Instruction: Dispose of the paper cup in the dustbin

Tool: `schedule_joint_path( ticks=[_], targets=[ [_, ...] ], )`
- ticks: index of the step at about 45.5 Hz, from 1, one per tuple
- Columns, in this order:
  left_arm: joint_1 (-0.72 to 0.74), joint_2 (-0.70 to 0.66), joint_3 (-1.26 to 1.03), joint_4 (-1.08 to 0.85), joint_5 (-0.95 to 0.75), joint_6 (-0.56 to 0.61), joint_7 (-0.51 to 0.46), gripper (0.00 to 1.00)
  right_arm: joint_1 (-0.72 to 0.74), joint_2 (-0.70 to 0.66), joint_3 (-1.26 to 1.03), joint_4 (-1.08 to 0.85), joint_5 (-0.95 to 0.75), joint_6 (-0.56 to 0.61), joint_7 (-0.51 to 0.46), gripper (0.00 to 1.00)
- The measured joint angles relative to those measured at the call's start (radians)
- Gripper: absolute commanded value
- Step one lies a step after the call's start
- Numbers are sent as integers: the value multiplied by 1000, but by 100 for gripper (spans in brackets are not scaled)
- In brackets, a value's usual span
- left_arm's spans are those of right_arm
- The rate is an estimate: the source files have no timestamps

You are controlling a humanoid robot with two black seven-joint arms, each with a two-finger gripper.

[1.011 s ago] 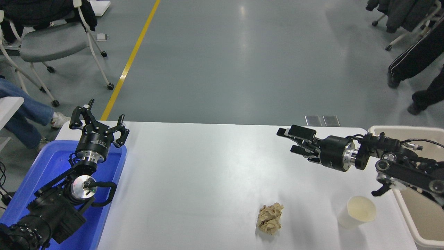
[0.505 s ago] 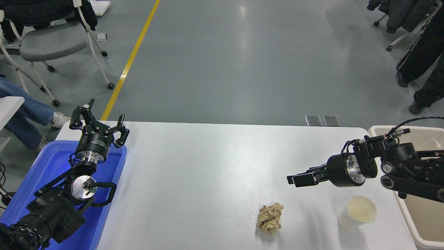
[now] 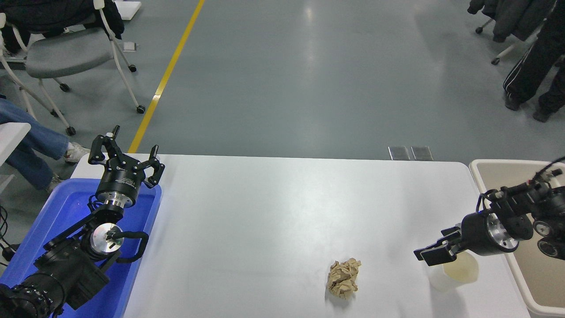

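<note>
The white paper cup (image 3: 454, 274) stands upright on the white table (image 3: 273, 212) near its front right corner, its cream inside partly showing. My right gripper (image 3: 435, 244) hangs just above the cup's far-left rim. It is open and empty, with its fingers pointing left, and it covers part of the cup's mouth. The beige dustbin (image 3: 484, 169) stands off the table's right edge, right of the cup, with my right arm reaching over it. My left gripper (image 3: 125, 155) is open and parked at the lower left.
A crumpled tan paper ball (image 3: 343, 277) lies left of the cup. A blue plastic tub (image 3: 62, 212) sits at the table's left edge under my left arm. A person's legs (image 3: 529, 66) show at the top right. Chairs (image 3: 66, 53) and another person's leg are at the far left.
My right gripper has swung down and to the right, from mid-height over the table's far right to just above the cup. The person at the top right has shifted.
</note>
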Motion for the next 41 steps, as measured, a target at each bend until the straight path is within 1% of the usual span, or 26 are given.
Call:
schedule_joint_path(
  ticks=[10,19,41],
  targets=[
    [0,0,0,0,0,0,0,100,0,-37,-14,-17,-50,8,-1,100],
    [0,0,0,0,0,0,0,100,-42,-41,-12,-88,-67,6,-1,99],
    [0,0,0,0,0,0,0,100,-216,32,97,-248,-67,-10,4,99]
  ],
)
